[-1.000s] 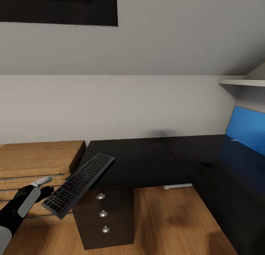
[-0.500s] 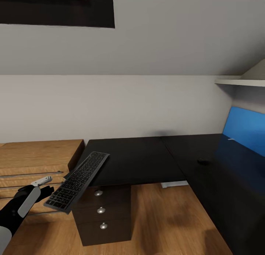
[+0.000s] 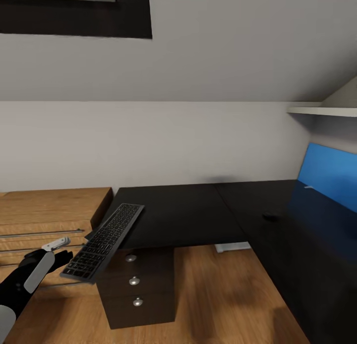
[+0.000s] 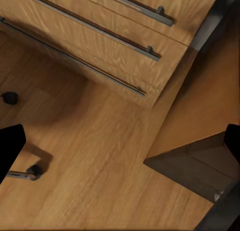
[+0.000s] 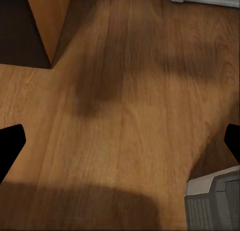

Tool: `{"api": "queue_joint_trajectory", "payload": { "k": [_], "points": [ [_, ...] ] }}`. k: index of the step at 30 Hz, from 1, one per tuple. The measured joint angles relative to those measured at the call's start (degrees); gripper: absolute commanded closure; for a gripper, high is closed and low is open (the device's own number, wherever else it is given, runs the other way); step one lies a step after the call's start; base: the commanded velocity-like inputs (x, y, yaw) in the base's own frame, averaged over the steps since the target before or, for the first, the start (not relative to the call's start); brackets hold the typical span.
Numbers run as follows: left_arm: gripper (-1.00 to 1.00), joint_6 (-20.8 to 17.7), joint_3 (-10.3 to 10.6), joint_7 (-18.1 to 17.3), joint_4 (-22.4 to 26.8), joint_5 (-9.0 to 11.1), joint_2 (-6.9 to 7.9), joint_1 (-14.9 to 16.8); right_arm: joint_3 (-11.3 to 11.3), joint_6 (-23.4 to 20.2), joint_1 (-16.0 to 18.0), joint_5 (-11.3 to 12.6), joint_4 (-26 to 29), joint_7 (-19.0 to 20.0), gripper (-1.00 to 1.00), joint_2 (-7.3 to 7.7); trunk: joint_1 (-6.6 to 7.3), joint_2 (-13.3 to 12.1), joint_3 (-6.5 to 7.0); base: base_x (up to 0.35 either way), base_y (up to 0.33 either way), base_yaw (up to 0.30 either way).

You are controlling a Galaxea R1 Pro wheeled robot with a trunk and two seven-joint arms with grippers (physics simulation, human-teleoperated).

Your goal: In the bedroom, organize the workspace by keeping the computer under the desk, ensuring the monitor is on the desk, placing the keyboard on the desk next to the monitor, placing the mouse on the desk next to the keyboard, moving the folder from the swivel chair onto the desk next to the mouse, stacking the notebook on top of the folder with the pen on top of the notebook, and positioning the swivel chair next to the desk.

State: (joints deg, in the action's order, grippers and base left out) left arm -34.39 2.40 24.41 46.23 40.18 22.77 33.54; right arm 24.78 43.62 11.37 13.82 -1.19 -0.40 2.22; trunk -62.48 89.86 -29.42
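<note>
Your left gripper (image 3: 62, 252) is open and empty, beside the near end of the keyboard (image 3: 103, 242), which is tilted, its far end over the desk (image 3: 188, 212) top's left edge. Grasp it, level it before lowering and land it well inside that edge. Pedestal's 3 drawers (image 3: 134, 280) are closed. Right gripper's fingertips sit wide apart, empty.

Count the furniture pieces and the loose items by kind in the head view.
Desk: 1
Wooden drawer cabinet: 1
Wall shelf: 1
Keyboard: 1
Small black object on the desk: 1
Total: 5
</note>
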Motion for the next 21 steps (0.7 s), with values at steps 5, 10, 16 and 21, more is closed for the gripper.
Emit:
{"api": "queue_joint_trajectory", "payload": {
  "k": [5,10,16,21],
  "points": [
    [-1.0,-0.01,0.01,0.01,0.01,0.0,0.01,0.0,0.03,-0.01,0.0,0.0,0.0,0.0,-1.0,0.0,0.01,0.0,0.0,-0.036,-0.038,0.0],
    [-1.0,-0.01,0.04,0.01,0.02,0.0,0.0,0.0,0.02,-0.01,0.0,0.0,0.0,0.0,-1.0,0.0,0.01,0.0,0.0,-0.007,-0.008,0.0],
    [-1.0,-0.02,0.12,0.0,0.02,0.01,-0.07,0.0,0.0,-0.01,0.0,0.0,0.0,0.0,-1.0,0.0,0.01,0.0,0.0,-0.007,-0.007,0.0],
    [-1.0,0.0,0.14,-0.01,0.01,0.0,-0.07,0.0,0.01,0.0,0.0,0.0,0.0,0.0,-1.0,0.0,0.0,0.0,0.0,-0.101,-0.118,0.0]
  ]
}}
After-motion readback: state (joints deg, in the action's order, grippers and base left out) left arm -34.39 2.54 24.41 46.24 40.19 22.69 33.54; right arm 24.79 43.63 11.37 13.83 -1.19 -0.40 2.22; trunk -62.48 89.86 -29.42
